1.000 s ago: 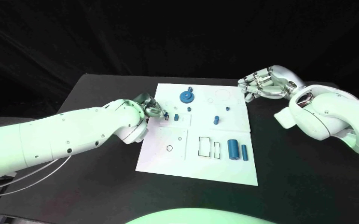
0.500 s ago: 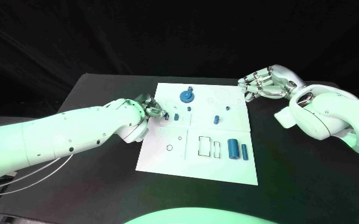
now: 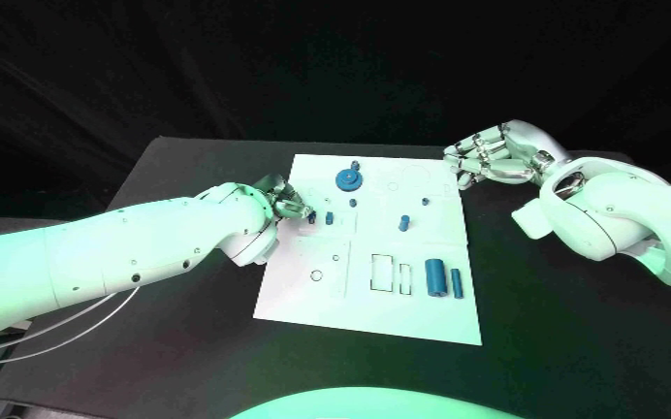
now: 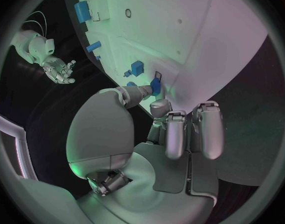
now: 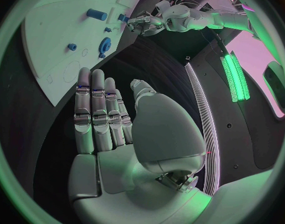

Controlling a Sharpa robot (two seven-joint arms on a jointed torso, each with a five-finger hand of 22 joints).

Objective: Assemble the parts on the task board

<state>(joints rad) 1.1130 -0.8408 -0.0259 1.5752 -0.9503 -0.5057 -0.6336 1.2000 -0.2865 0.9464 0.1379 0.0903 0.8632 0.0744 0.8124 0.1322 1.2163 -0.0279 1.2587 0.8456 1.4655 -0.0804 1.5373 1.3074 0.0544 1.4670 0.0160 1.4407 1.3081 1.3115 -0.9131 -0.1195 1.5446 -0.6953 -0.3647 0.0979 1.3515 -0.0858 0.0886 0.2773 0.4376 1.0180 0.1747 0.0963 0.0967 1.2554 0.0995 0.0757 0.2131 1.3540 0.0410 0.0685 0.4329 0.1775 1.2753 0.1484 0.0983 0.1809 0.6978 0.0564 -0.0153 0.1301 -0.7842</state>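
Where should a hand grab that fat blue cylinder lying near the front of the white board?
Probably across the middle of the blue cylinder, from above. It lies flat on the task board, its round sides exposed, though a thinner blue piece lies close beside it.

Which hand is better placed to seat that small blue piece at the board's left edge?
Left hand: its fingers already pinch the small blue piece over the board. The right hand hangs open beyond the far right corner.
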